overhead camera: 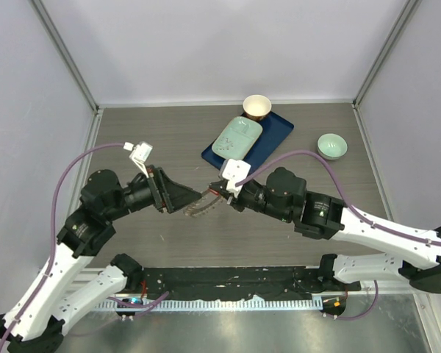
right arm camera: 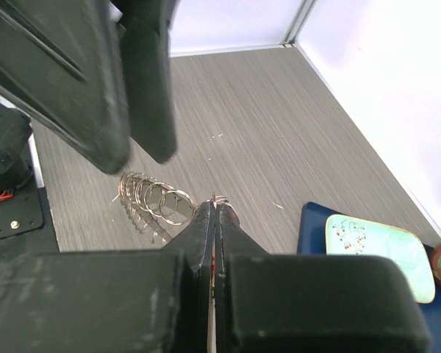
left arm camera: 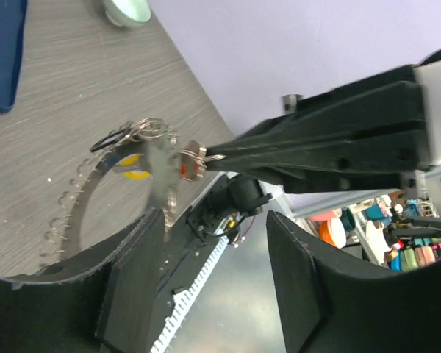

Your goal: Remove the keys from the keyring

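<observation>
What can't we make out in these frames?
- Whole keyring: in the left wrist view, part is hidden behind the left pincer's finger.
- Right pincer tips: own fingers block the right wrist view; left wrist too blurred to tell red key from small ring.
- Key count: top view too small; left wrist shows only red and a yellowish head.

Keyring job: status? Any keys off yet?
Done: nothing visible; no loose key in view. In hand: right gripper pinched shut on the red key, left gripper open at the keyring. Remaining: red and orange key still attached; green not visible.
</observation>
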